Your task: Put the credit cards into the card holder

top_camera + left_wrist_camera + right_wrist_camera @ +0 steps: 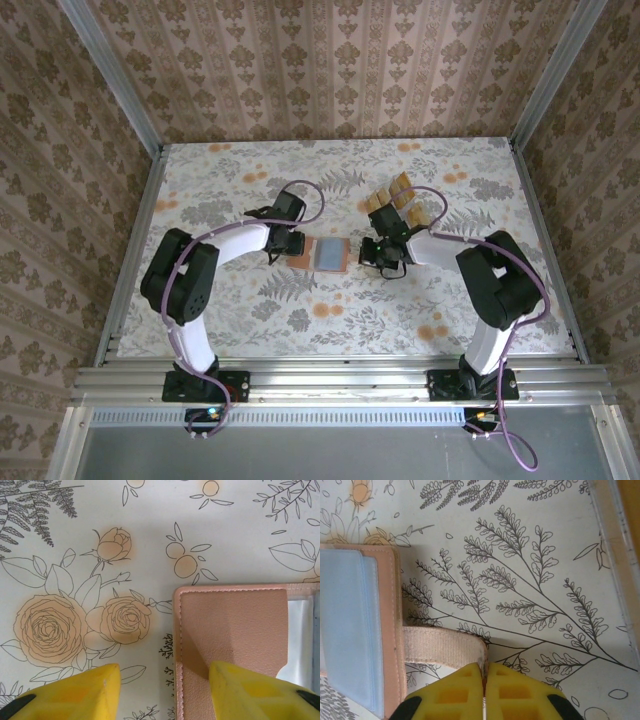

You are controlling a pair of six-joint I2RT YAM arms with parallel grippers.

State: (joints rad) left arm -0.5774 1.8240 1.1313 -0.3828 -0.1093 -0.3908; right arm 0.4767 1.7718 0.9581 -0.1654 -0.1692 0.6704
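The card holder (328,253) lies open and flat near the middle of the flowered worktop (450,300), between the two arms, its greyish-blue inner face up and its pink border showing around it. In the top view the left hand (287,250) sits at the holder's left edge and the right hand (373,256) at its right edge.

In the left wrist view the left hand (165,695) is spread. One yellow finger (70,692) is over the bare worktop and the other is over the holder's pink flap (230,630), so the flap's stitched edge runs between them. I cannot tell whether either finger touches it.

In the right wrist view the right hand (484,690) has its yellow fingers pressed together, pinching the end of a beige strap (442,647) that runs out sideways from the holder's pink edge (395,630) across the worktop.

The credit cards (392,195), tan-orange, stand tilted in a small cluster just behind the right hand, apart from the holder. The edge of a clear stand (612,565) shows at the upper right of the right wrist view
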